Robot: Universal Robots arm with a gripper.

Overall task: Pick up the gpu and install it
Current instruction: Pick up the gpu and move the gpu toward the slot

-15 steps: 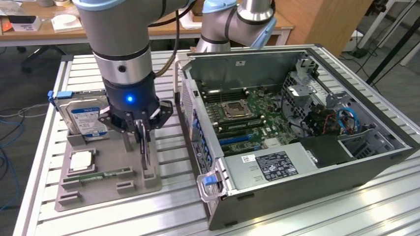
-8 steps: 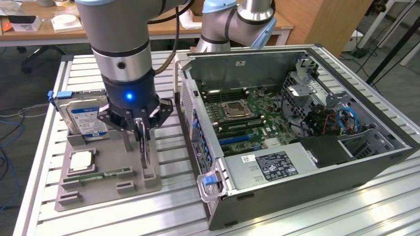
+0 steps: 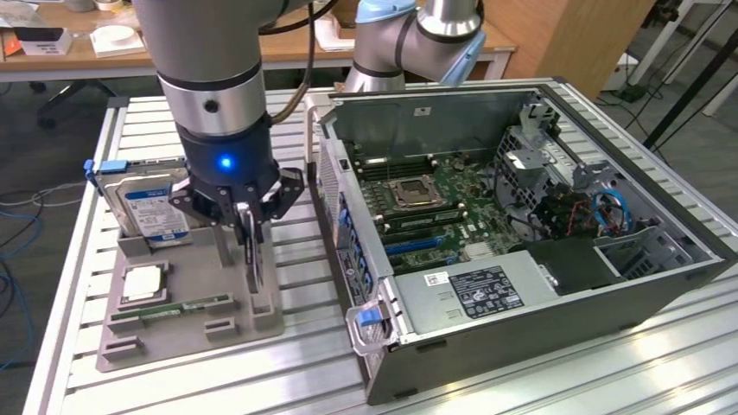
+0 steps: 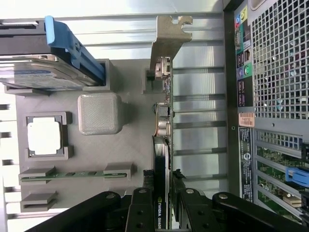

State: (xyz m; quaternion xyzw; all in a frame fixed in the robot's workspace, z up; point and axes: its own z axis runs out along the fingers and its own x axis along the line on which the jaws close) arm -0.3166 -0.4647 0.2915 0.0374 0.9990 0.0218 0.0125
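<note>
The gpu is a thin dark card standing on its long edge over the grey holder tray, at the exterior view's left of the computer case. My gripper comes down from above and is shut on the card's top edge. In the wrist view the gpu runs edge-on away from my gripper, with its silvery bracket at the far end. The black fingers press on both faces of the card. Whether its lower edge still rests in the tray I cannot tell.
On the tray sit a hard drive with a blue label, a square processor and a green memory stick. The open computer case shows its motherboard. A second arm's base stands behind the case.
</note>
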